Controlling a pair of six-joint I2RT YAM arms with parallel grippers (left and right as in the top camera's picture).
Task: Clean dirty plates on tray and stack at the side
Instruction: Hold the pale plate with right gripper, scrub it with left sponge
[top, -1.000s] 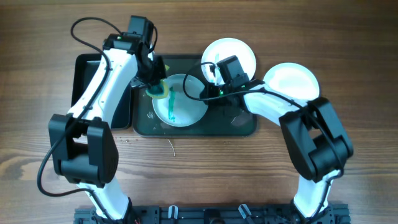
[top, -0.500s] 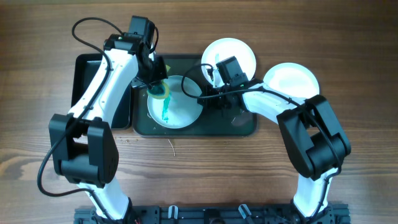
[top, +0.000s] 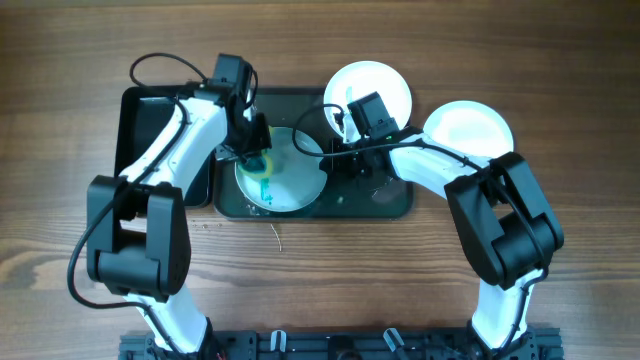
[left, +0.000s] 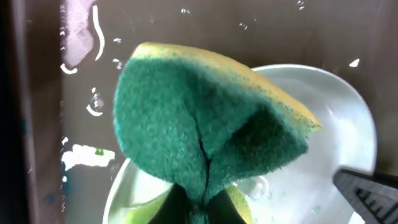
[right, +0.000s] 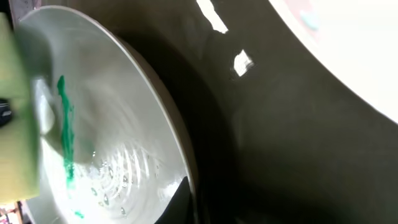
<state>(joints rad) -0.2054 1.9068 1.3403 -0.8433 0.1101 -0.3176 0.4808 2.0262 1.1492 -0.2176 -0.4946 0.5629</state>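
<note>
A pale blue plate with a teal-green smear sits tilted in the dark tray. My right gripper is shut on the plate's right rim. My left gripper is shut on a green and yellow sponge pressed on the plate's left part. In the right wrist view the smear runs beside the sponge. One white plate lies at the tray's back right edge. Another white plate lies on the table to the right.
A smaller, deeper black tub stands against the tray's left side, under my left arm. Water drops lie on the tray floor. Bare wooden table lies in front and to both sides.
My left gripper has moved the sponge toward me across the plate's left part. The plate has shifted a little to the left in my right gripper. Less of the smear shows.
</note>
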